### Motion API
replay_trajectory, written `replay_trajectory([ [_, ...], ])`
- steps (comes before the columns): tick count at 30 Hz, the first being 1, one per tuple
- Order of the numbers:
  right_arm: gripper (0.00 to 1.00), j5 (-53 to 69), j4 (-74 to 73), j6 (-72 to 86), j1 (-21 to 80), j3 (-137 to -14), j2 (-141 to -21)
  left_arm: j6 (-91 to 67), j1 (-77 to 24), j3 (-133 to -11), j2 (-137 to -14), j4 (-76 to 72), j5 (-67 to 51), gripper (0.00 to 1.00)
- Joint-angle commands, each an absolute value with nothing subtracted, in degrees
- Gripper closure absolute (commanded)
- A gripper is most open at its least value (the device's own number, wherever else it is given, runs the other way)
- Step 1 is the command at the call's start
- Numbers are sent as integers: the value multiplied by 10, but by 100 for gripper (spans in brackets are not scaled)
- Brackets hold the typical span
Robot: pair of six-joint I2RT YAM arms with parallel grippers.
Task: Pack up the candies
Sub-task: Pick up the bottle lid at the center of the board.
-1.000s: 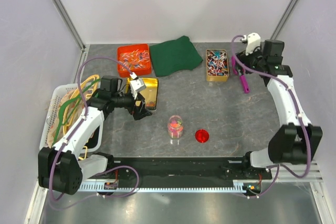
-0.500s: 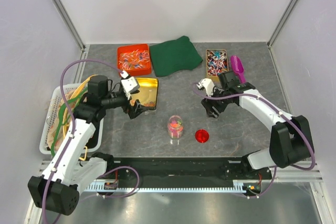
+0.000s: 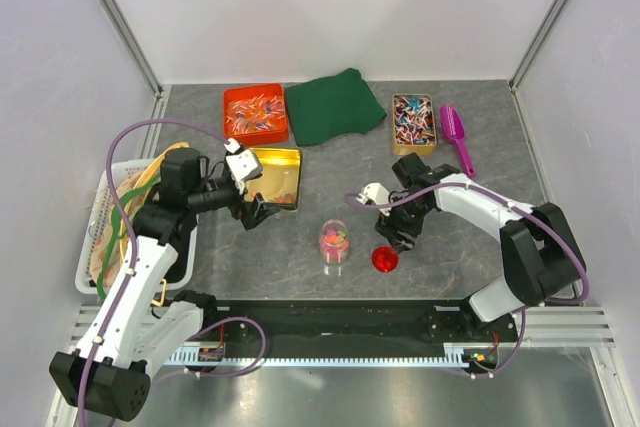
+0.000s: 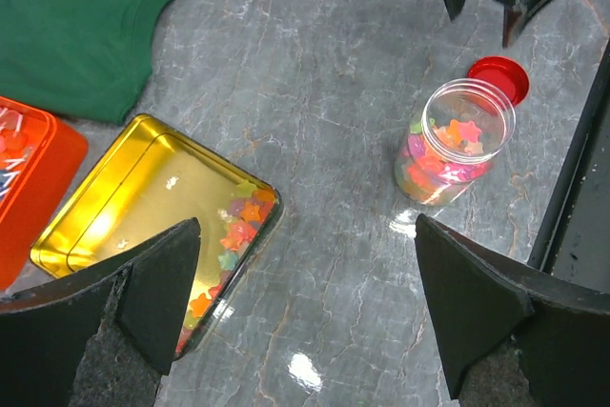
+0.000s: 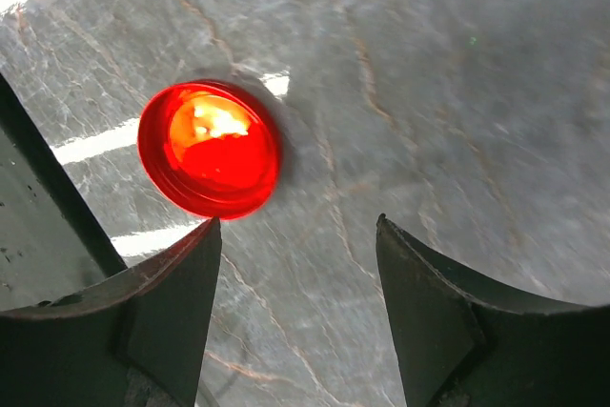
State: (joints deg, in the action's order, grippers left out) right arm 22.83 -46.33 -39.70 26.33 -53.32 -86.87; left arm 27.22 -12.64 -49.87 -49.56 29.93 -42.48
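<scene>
Hovering right tool [image 5: 294, 235] near lid [image 5: 210, 150]

Left gripper points mostly sideways, right gripper down — both jaws spread, empty.

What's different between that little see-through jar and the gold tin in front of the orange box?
The jar is clear, round and stands upright; the gold tin is shiny metal, rectangular and shallow, and it lies flat. The jar is well filled with candies; the gold tin has only a few left along one edge. Both are open on top and hold the same mixed-colour, star-shaped candies.
</scene>
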Motion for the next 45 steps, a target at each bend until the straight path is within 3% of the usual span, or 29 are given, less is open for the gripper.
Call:
replay_trajectory([
  [1, 28, 218, -450, -390, 290, -527, -889, 265, -127, -489, -486, 283, -419, 0],
  [16, 31, 149, -365, -338, 331, -505, -929, 259, -127, -470, -483, 265, -415, 0],
  [19, 41, 145, -355, -333, 334, -504, -928, 259, -126, -469, -485, 264, -414, 0],
  [20, 59, 145, -354, -330, 335, -506, -928, 259, -125, -470, -486, 264, -414, 0],
  [23, 79, 147, -354, -330, 334, -509, -922, 259, -125, -469, -488, 262, -413, 0],
  [26, 81, 168, -366, -336, 336, -512, -918, 258, -125, -472, -490, 260, -412, 0],
  [31, 100, 160, -374, -339, 340, -516, -930, 257, -125, -473, -490, 258, -412, 0],
  [39, 100, 81, -335, -297, 324, -532, -885, 258, -125, -486, -499, 243, -420, 0],
  [45, 100, 104, -362, -290, 298, -574, -845, 259, -128, -496, -506, 181, -399, 0],
])
